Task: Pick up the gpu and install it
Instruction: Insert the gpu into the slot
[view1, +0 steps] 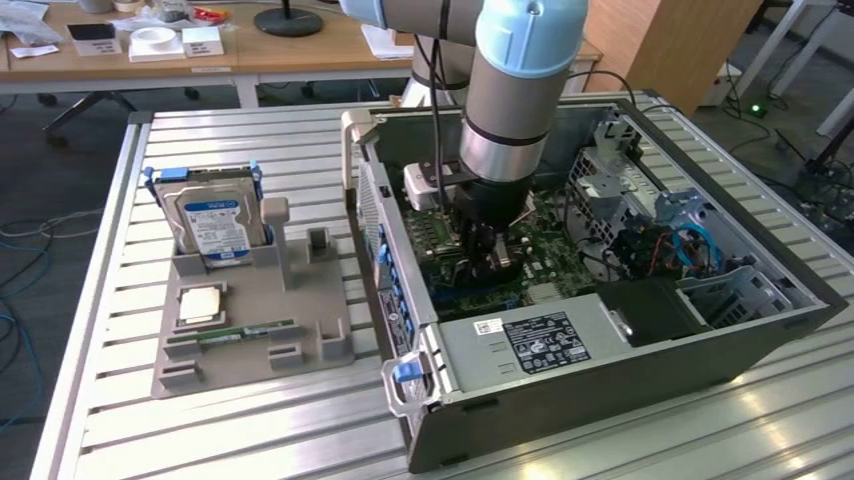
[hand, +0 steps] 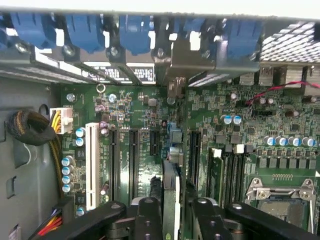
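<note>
Black fingers of my gripper are pinched on the gpu, which stands on edge between them, seen edge-on in the wrist view. The card is down inside the case, just above the green motherboard, in line with the dark expansion slots; whether it touches a slot I can't tell. A white slot sits to one side, with blue capacitors and a braided cable bundle beyond it. Blue retention clips line the case's rear edge. The empty CPU socket is off to the other side.

In the exterior view my arm drops straight down into the open computer case, gripper low over the board. The grey power supply with its label is at the near end, and drive bays with blue cables are towards the exterior view's right.

On the exterior view's left, well apart from the case, a grey parts holder carries an upright hard drive with a blue-white label, a CPU lying flat, and a green RAM stick.

All of it sits on a slotted aluminium table. Behind are wooden desks with small boxes, a black lamp base, grey floor, and loose cables.
</note>
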